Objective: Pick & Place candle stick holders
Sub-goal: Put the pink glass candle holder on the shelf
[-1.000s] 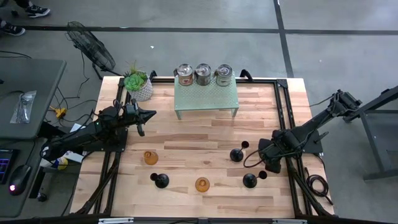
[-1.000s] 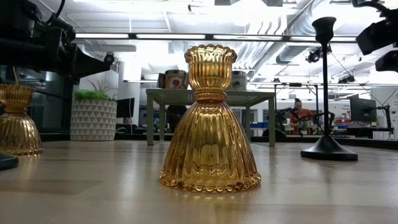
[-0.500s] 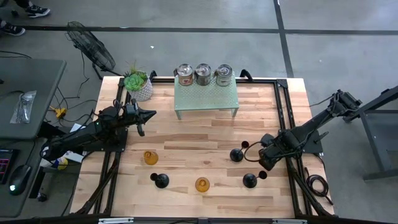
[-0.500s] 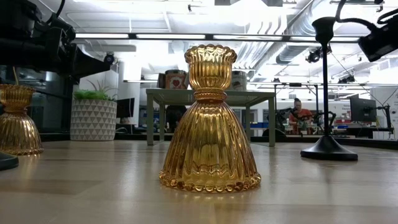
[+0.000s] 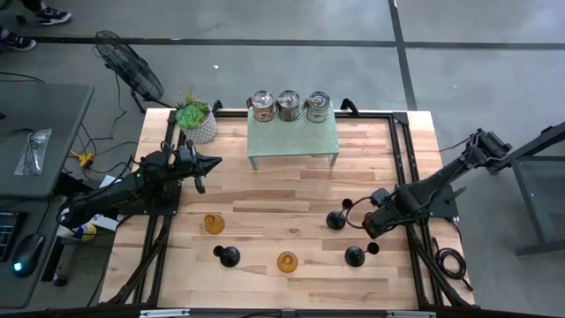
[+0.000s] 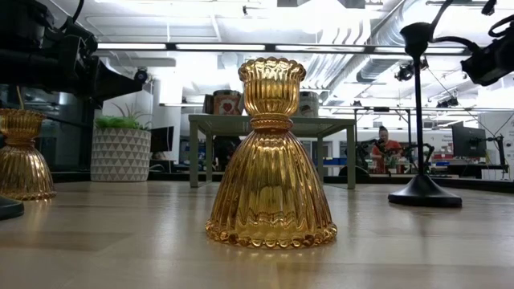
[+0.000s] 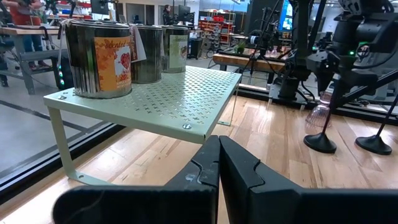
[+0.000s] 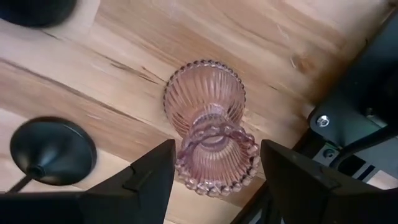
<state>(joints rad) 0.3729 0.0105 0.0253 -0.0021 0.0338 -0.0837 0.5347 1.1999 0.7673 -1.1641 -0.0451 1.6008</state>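
Note:
My right gripper point(image 5: 369, 219) is part open over the pale pink glass holder point(image 8: 208, 106) near the table's right rail; the holder also shows in the left wrist view point(image 7: 318, 116). Two black stemmed holders point(image 5: 335, 219) point(image 5: 355, 256) stand on their round bases beside it, and a third point(image 5: 228, 256) stands at the near left. Two amber glass holders point(image 5: 214, 223) point(image 5: 287, 261) stand on the wood. Three shiny silver cups point(image 5: 289, 105) stand on a pale green shelf. My left gripper point(image 5: 210, 162) is shut and empty at the left. My right gripper has the pink holder's upper cup between its two parted fingers point(image 8: 140, 180), one on each side. The fingers come from above, pointing almost straight down. The holder rests on the wood below them, wide skirt lowest.
The pale green perforated shelf point(image 5: 292, 140) stands at the far middle, and a white pot with a green plant point(image 5: 196, 122) at the far left corner. Black rails point(image 5: 402, 168) run along the table's sides. Bare wood lies in the middle point(image 5: 282, 199).
My right gripper has turned in place near the right rail, with the pink holder between its fingers.

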